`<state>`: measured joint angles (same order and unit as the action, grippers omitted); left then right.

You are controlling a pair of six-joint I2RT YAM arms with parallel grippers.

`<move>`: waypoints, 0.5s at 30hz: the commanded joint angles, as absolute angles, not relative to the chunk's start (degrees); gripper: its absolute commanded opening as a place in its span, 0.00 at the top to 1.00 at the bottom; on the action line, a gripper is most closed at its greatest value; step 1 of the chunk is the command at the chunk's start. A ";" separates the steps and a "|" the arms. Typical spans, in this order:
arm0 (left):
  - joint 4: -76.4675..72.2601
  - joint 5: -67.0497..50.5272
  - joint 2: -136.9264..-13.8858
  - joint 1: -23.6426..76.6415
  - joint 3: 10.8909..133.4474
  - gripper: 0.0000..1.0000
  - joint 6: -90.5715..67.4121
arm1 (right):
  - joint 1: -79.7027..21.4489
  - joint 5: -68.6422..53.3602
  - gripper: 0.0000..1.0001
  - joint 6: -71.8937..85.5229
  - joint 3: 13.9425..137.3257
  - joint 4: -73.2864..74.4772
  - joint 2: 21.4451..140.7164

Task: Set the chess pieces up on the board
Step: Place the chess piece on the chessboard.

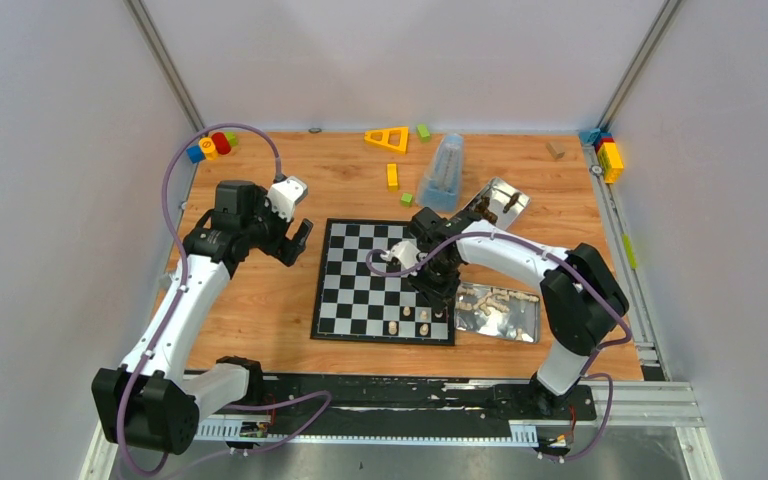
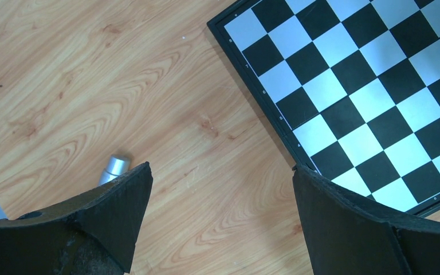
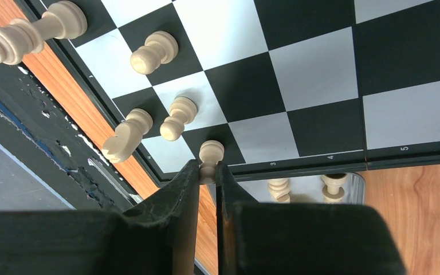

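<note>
Wooden table (image 1: 260, 300), pale panels on three sides. My listing from the remote desk:

1. Board (image 1: 360, 290): flat and open at mid-table, between the two arms.
2. Chessmen (image 1: 406, 313): four cream ones stand in the board's near right corner. More lie in a shiny tin (image 1: 532, 330) just beside the board's right rim, too jumbled for me to count.
3. Right claw (image 3: 207, 172): jaws almost together, pinching a pawn (image 3: 211, 152) at the board's edge. The pawn's head is hidden between the fingers and its base shows, but I cannot tell whether it rests on its square or hangs clear. From overhead the claw covers it only in part.
4. Left claw (image 2: 220, 195): spread wide, holding nothing, over bare wood beside the board's left rim.
5. Silver cylinder (image 2: 114, 165): small, on the wood, half hidden behind one left finger; I cannot identify it.
6. Second tin (image 1: 505, 200): far side, partly behind the right arm, contents unclear.
7. Toy blocks (image 1: 390, 140): scattered along the far edge.
</note>
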<state>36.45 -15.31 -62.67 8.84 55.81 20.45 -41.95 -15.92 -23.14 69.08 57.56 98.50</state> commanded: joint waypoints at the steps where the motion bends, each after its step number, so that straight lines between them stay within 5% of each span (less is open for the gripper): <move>1: 35.22 -15.99 -61.65 8.44 55.85 0.00 19.85 | -42.66 -15.39 0.95 -22.08 69.64 56.53 99.01; 6: 35.24 -16.03 -61.74 8.46 55.81 0.00 19.93 | -43.15 -14.98 0.86 -22.04 68.63 56.51 98.67; 10: 35.24 -16.13 -62.01 8.44 55.97 0.00 20.03 | -43.07 -13.23 0.61 -22.06 67.83 56.34 96.91; 15: 35.32 -16.31 -62.07 8.44 56.06 0.00 20.04 | -39.90 -14.51 0.46 -21.70 67.26 56.78 90.14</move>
<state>36.45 -15.35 -62.67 8.84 55.81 20.45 -42.41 -14.15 -22.26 67.31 57.41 97.49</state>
